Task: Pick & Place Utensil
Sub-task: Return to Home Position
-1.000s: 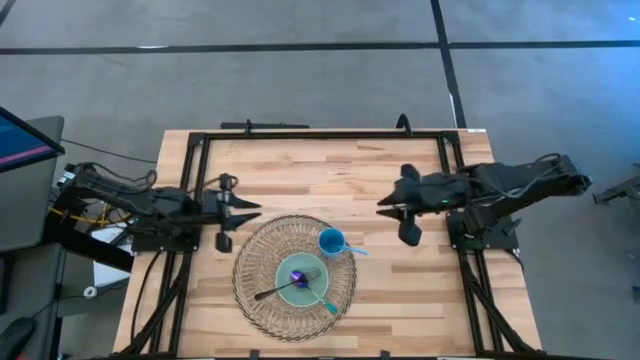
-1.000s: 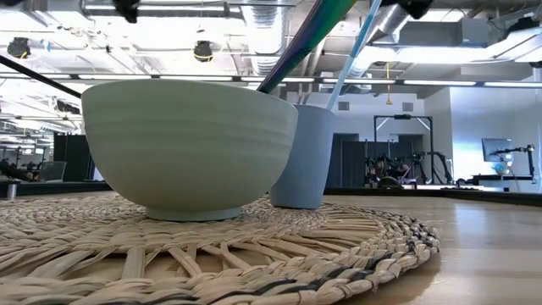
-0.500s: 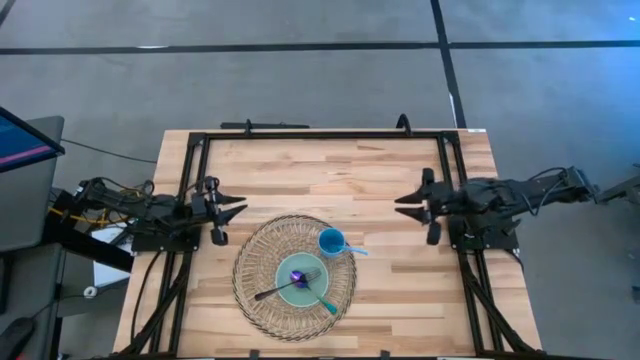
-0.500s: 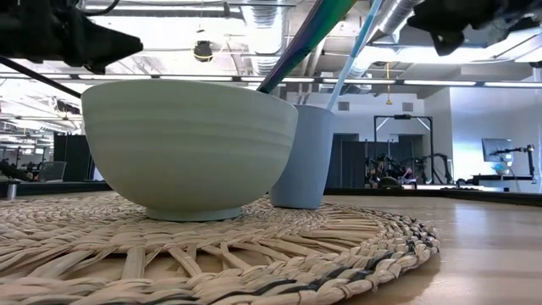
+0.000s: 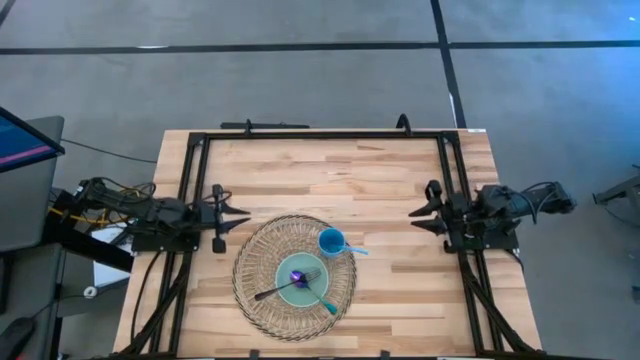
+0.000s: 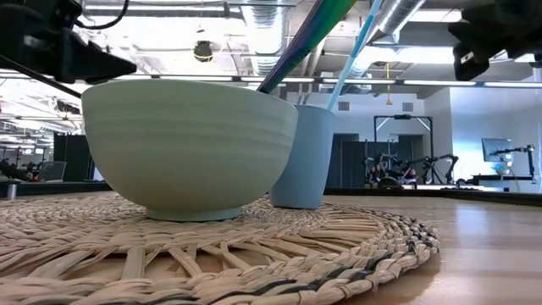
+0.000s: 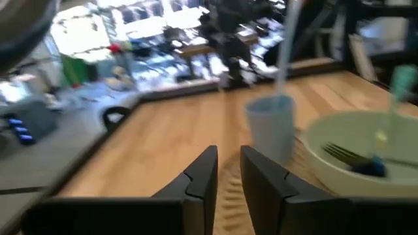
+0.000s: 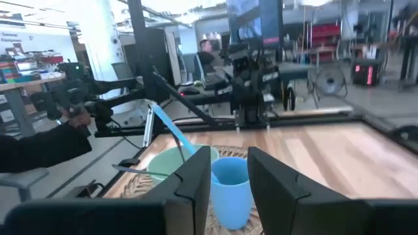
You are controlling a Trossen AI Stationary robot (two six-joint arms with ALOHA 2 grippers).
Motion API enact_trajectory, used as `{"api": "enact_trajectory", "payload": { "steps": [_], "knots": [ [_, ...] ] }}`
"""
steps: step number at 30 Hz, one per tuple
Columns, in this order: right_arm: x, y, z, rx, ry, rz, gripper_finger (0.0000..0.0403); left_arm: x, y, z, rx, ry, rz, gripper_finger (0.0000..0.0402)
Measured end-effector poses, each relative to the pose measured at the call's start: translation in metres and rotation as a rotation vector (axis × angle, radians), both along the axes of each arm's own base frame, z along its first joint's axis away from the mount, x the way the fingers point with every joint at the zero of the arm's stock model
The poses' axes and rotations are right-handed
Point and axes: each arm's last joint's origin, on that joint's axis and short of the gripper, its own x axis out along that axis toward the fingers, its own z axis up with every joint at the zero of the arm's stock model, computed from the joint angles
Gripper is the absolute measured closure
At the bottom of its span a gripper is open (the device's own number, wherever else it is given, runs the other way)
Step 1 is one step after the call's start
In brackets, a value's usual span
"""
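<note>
Left arm folded low along the left edge of the desk, left jaws levelled toward the middle, parted by a narrow gap, nothing between. Right arm folded likewise at the right edge, right jaws facing inward, slightly parted, empty. Only the right arm well apart from the woven placemat, which lies between them toward the desk's lower edge in the high view. Blue cup upright on the placemat's upper right part, just beside the pale green bowl at its centre. Blue straw standing in the cup, leaning toward the right arm's side. Dark fork and teal-handled utensil resting in the bowl, handles out over the rim.
</note>
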Motion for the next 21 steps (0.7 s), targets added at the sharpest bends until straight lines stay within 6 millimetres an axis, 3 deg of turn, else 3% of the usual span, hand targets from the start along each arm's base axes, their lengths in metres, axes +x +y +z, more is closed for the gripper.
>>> {"api": "enact_trajectory", "payload": {
  "steps": [11, 21],
  "knots": [
    [0.007, 0.000, -0.039, -0.004, 0.030, -0.053, 0.0307, 0.003, -0.002, -0.016, -0.021, 0.091, -0.030, 0.0368],
    [0.009, 0.001, -0.043, 0.002, 0.023, -0.050, 0.0307, 0.006, -0.002, -0.018, -0.013, 0.120, -0.017, 0.0371]
  ]
}}
